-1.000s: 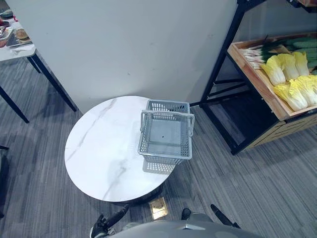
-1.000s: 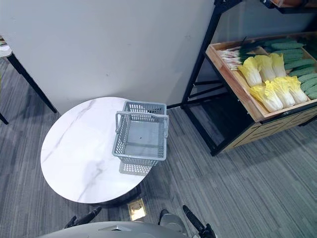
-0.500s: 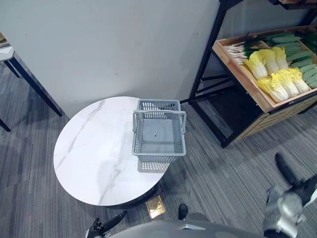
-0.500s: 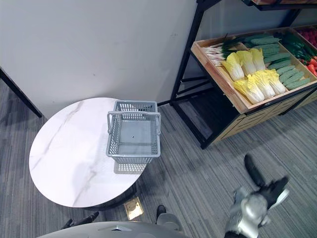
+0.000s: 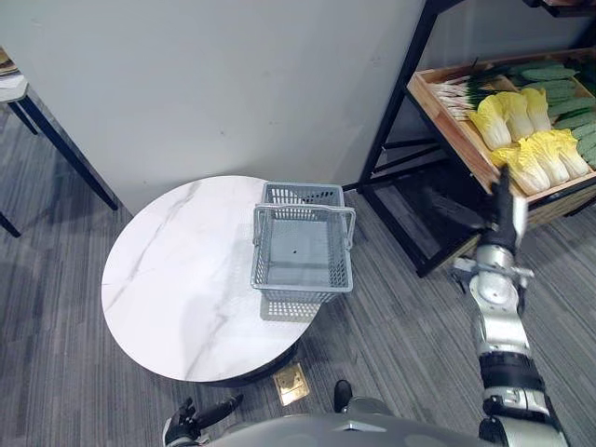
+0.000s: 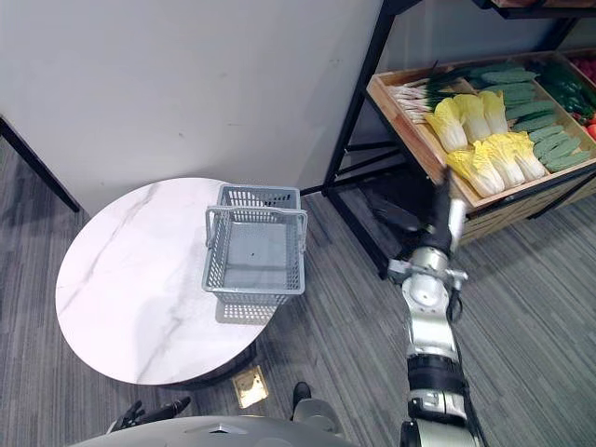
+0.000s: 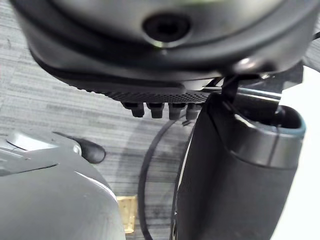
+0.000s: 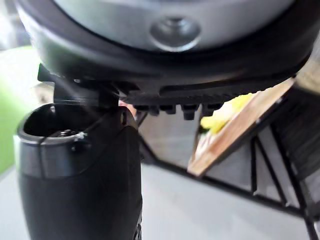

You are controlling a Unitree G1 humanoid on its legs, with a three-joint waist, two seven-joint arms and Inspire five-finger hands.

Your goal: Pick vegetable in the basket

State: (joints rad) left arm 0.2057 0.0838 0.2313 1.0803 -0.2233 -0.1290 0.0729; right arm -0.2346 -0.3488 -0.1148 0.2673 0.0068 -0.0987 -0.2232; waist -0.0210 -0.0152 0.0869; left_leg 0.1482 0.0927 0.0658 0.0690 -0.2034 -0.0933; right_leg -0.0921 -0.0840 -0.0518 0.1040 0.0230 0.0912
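Right hand up in the right-centre of the frame, fingers straight and apart, pointing up-frame, holding nothing. Fingertips level with the front rim of the wooden crate on the black shelf frame; whether touching the rim, cannot tell.

Napa cabbages inside the crate, upper right of the frame, in two rows. Nearest one, front row, just up and right of the fingertips. Long axes roughly front-to-back in the crate, slightly slanted up-down in the frame, close to in line with the fingers. Cucumbers further right, green onions at the crate's far left end.

Grey plastic basket empty, on the right edge of the round marble desk, centre frame, well apart from the crate and left of the right hand.

Left hand low at bottom left, idle, fingers spread.

Judgement: right hand far nearer; next move likely a short reach up-right over the rim, then a wrap across the cabbage's width.
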